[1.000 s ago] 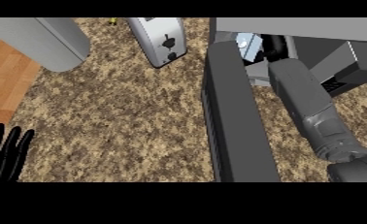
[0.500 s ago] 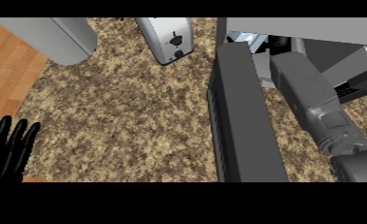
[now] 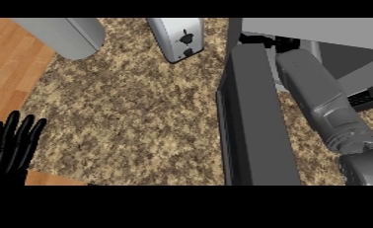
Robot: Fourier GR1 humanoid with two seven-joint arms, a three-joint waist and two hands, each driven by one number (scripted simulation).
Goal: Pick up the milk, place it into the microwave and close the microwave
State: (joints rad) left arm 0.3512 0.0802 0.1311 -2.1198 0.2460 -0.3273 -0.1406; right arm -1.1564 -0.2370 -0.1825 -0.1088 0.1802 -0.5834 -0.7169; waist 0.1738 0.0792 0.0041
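The microwave (image 3: 306,27) stands at the upper right with its dark door (image 3: 258,123) swung open toward me. My right forearm (image 3: 320,98) reaches past the door's inner side into the opening. Only a black sliver of my right hand (image 3: 256,39) shows at the door's top edge. The milk is not visible; the door and the forearm hide what lies inside. My left hand (image 3: 18,140) shows at the lower left edge, open, fingers up, holding nothing.
A silver toaster (image 3: 178,37) stands at the back of the speckled counter (image 3: 131,113), left of the microwave. A grey rounded container (image 3: 62,37) sits at the far back left. The counter ends over wooden floor (image 3: 18,69) on the left.
The whole view has slid rightward and up a little. The right forearm sits deeper in the microwave opening. More of the left hand shows at the lower left edge.
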